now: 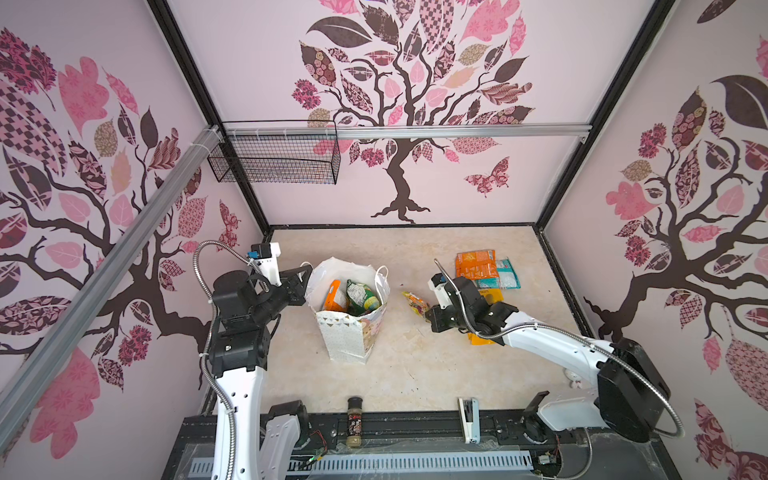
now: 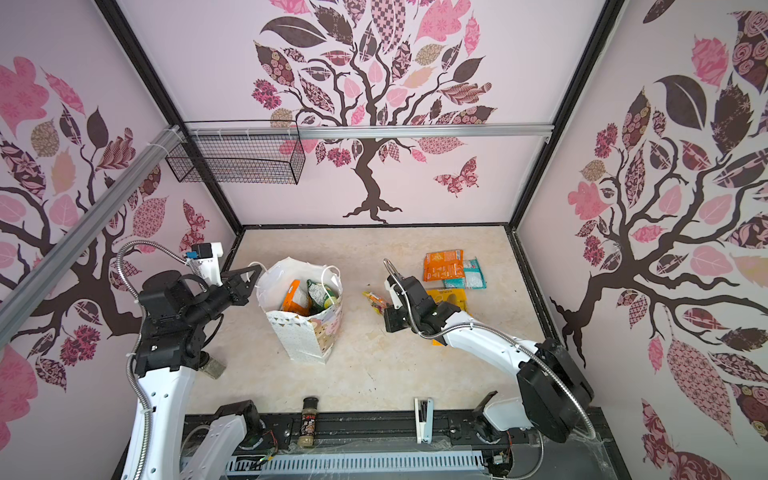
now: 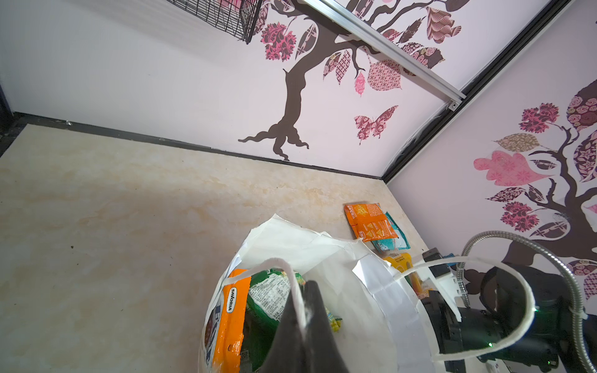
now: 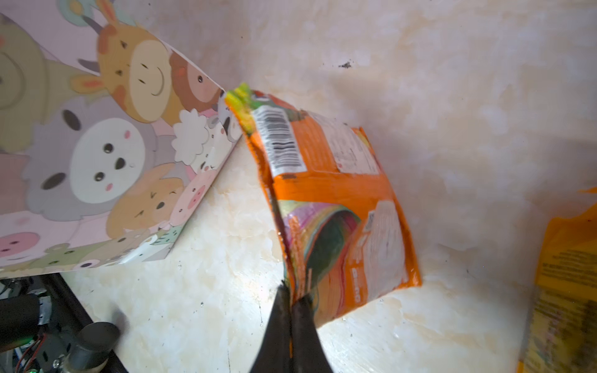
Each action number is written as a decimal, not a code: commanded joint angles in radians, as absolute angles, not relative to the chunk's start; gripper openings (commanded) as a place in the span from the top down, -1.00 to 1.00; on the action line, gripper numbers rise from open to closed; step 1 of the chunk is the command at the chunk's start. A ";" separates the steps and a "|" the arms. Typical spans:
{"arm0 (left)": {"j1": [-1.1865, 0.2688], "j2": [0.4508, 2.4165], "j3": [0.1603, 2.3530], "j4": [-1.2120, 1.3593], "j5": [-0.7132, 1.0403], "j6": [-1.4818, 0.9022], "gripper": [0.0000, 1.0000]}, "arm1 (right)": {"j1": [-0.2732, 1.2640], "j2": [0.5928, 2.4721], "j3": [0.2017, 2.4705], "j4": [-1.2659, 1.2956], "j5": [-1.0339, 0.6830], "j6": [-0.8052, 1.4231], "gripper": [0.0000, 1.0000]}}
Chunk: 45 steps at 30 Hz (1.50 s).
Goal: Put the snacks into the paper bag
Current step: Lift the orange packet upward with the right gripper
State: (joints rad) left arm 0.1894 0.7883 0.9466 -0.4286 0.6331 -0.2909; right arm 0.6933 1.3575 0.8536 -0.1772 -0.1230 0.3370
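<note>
The white paper bag (image 1: pixel 353 332) stands open mid-table, with an orange packet (image 1: pixel 334 297) and a green packet (image 1: pixel 363 297) inside. My left gripper (image 1: pixel 309 270) is shut on the bag's white cord handle (image 3: pixel 274 262) at its left rim. My right gripper (image 4: pixel 294 297) is shut on one edge of an orange snack packet (image 4: pixel 332 200), which hangs over the table just right of the bag (image 4: pixel 97 161). More snacks lie flat at the far right: an orange packet (image 1: pixel 476 264), a teal one (image 1: pixel 503 278), and a yellow one (image 1: pixel 492 297) partly under my right arm.
A dark-capped spice jar (image 1: pixel 354 419) and a white stapler (image 1: pixel 468 419) lie at the table's front edge. A black wire basket (image 1: pixel 274 158) hangs on the back wall at the left. Patterned walls close in the table on three sides.
</note>
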 commanded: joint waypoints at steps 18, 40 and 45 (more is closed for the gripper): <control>0.194 0.764 0.923 -0.403 0.638 -0.285 1.00 | 0.699 1.135 1.081 -0.181 -0.167 0.342 1.00; 0.193 0.763 0.918 -0.382 0.669 -0.287 1.00 | 0.869 1.152 1.319 -0.046 0.062 0.350 1.00; 0.193 0.766 0.919 -0.383 0.671 -0.287 1.00 | 0.931 1.207 1.414 -0.026 0.110 0.311 1.00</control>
State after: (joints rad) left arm 0.1894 0.7731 0.9401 -0.4126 0.6567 -0.2909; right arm 0.8906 1.1751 1.3396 -0.1013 0.0715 0.3550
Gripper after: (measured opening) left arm 0.050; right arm 0.040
